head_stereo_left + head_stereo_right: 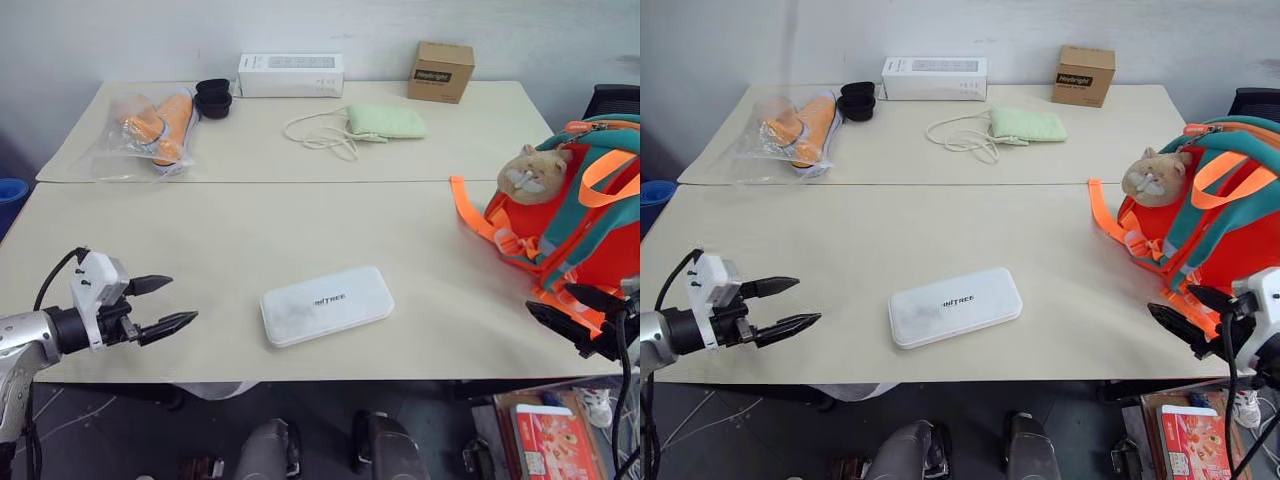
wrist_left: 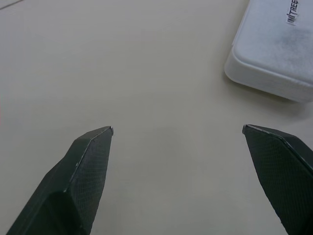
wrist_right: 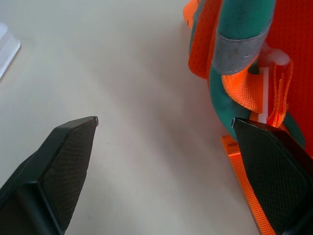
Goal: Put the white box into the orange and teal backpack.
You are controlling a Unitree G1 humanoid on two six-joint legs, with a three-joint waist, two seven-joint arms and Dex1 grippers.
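Beige table (image 1: 250,240): white box (image 1: 327,305) flat near the front edge, untouched; orange and teal backpack (image 1: 575,215) at the right end, well apart. Left gripper (image 1: 170,303) and right gripper (image 1: 1188,315): fingers spread, empty; nothing done yet, by my judgement.

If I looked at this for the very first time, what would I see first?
Probably the orange and teal backpack at the table's right edge, with a tan plush animal on it. Next, the white box lying flat in the middle near the front. The left hand and right hand hover open at either side, holding nothing.
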